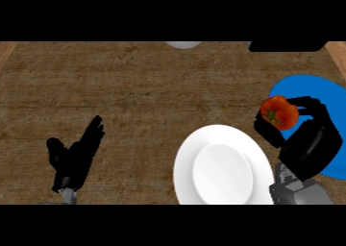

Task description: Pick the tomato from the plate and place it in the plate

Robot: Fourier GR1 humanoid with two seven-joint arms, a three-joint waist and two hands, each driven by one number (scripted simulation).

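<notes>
While it sits in the grip, tomato [278, 113]: over blue plate's left edge, short of white plate
right hand [311, 139]: fingers + thumb curled round tomato
blue plate [325, 91]: under right hand
white plate [222, 168]: just left of it; goal, I judge
step: carry left, centre over white plate, lower before release, else may roll
left hand [76, 153]: open, resting lower left

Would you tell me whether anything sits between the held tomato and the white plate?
Nothing visible does. The right hand holds the tomato at the blue plate's left edge, right beside the bare white plate.
</notes>
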